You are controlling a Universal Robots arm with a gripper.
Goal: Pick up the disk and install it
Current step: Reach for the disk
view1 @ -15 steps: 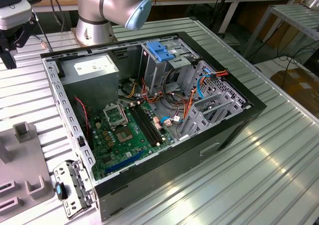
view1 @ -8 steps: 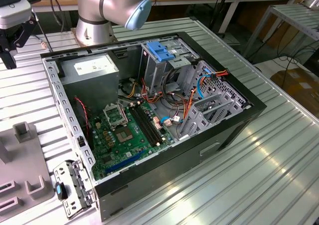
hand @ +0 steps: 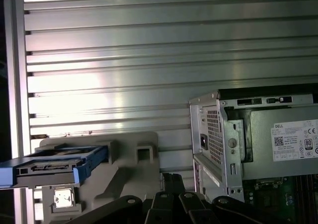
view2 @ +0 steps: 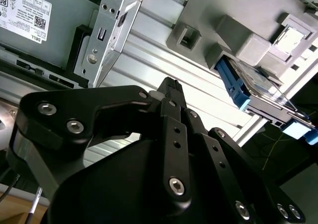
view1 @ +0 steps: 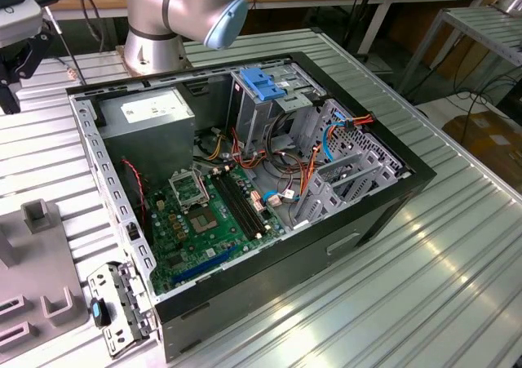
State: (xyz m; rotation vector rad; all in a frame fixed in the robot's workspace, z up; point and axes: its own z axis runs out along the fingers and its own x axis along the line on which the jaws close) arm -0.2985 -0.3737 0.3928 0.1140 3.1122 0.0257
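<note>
The disk (hand: 52, 165), a flat silver-grey drive with blue side rails, lies in a grey holder (hand: 126, 172) on the ribbed metal table, outside the computer case. In the second wrist view the disk (view2: 251, 80) rests in the same grey holder (view2: 233, 33). My gripper (hand: 172, 177) hovers above the table between the holder and the case corner, a short way from the disk. Its black fingertips (view2: 171, 84) stand together, shut, and hold nothing.
The open computer case (view1: 391, 213) lies on the table with its green motherboard (view1: 208, 213) exposed. Inside are a grey power-supply box (view1: 151, 115) and a drive cage with a light-blue top (view1: 265, 86). The arm's base (view1: 155, 33) stands behind the case.
</note>
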